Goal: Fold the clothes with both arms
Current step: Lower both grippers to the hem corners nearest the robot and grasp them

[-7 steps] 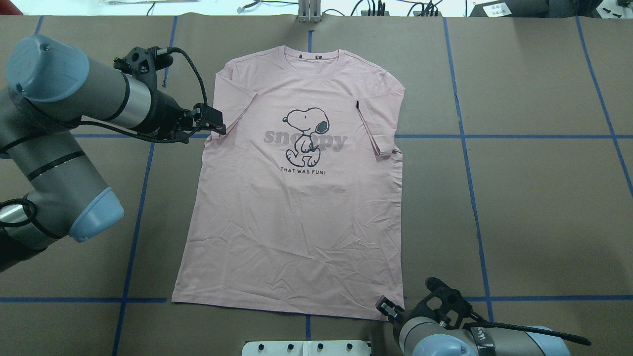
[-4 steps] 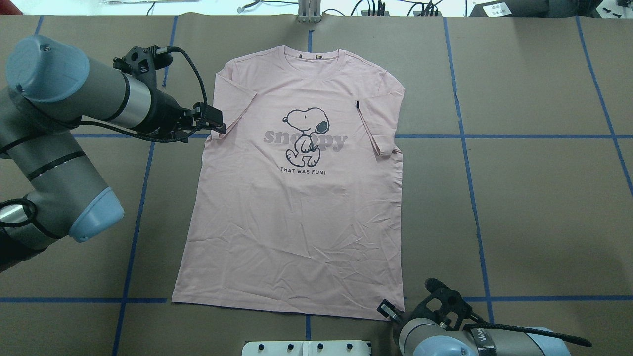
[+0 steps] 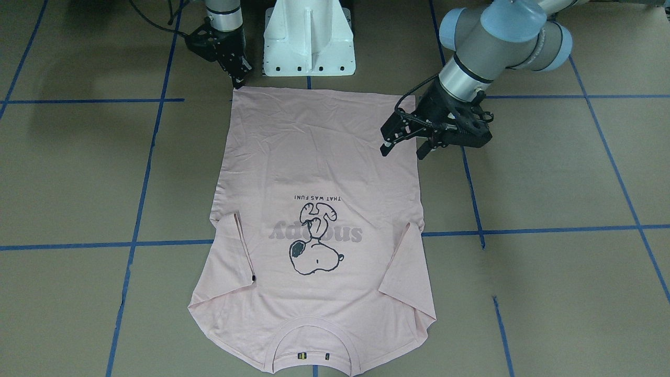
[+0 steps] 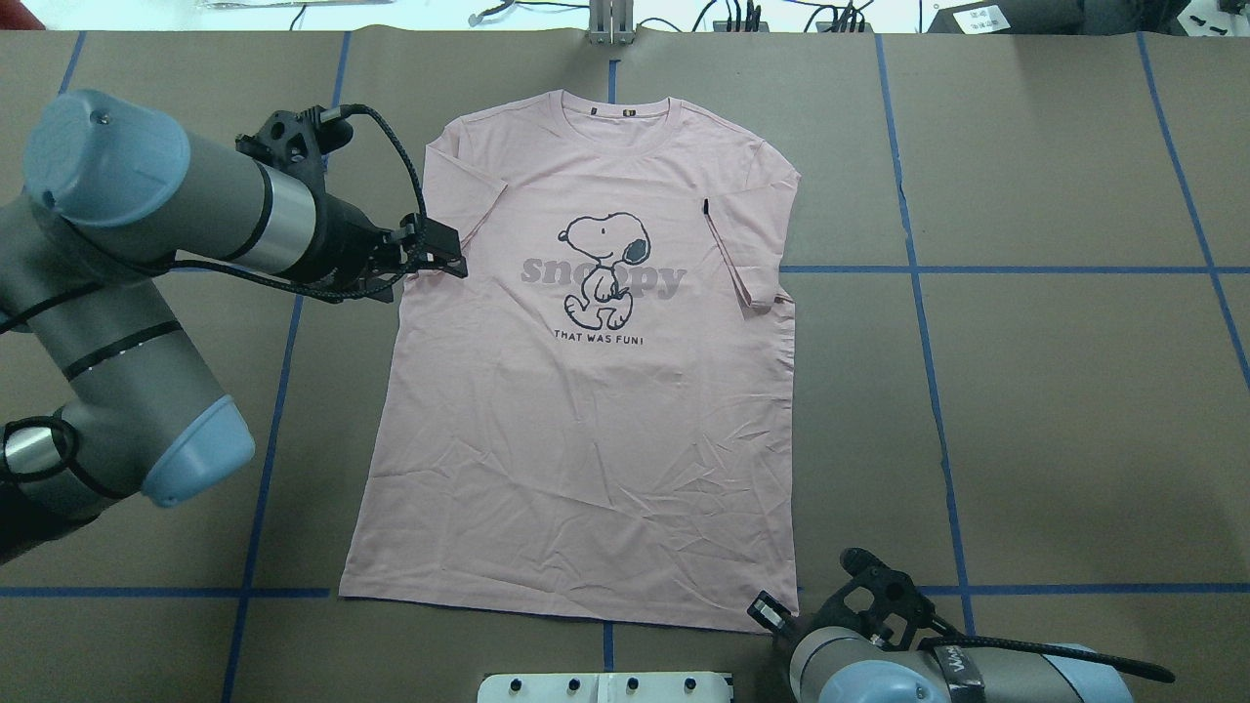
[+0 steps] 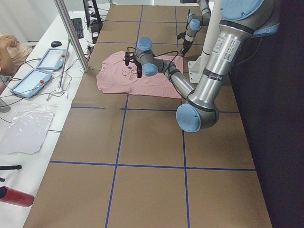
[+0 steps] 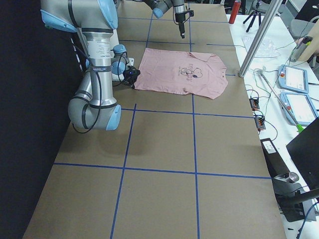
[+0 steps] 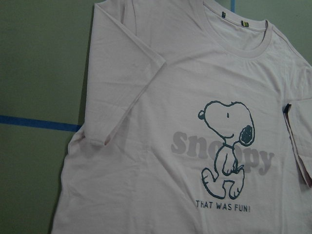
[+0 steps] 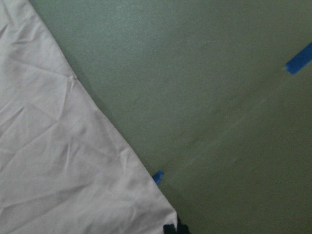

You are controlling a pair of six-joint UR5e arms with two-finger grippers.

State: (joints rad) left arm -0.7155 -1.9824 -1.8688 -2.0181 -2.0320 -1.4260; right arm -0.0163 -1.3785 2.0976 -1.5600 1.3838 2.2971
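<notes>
Showed a pale pink short-sleeved cotton T-shirt (image 4: 586, 420) spread flat, print up, on the brown papered table (image 4: 1025, 391), collar at 12 o'clock overhead. Found the left tool (image 4: 444, 256) released, jaws apart, over its 9 o'clock edge, probably to pinch that side. Placed the right tool (image 4: 767, 613) by the 5 o'clock hem corner; could not tell its grip.

Both arms are silver-grey tubes with rounded joints. The left arm (image 4: 195, 210) has light blue joint caps (image 4: 103, 156), one with a small dark screw hole, black rings and a polished silver wrist band. A braided black cable (image 4: 406, 168) loops to the black left gripper (image 3: 402, 153), which has slim black fingers (image 3: 388, 144). A white printed label (image 5: 224, 45) runs along its upright tube. The right arm (image 6: 94, 97) looks the same, and its right gripper (image 3: 241, 81) is black too. The base is a white pedestal (image 3: 309, 36) with a row of dark bolts.
</notes>
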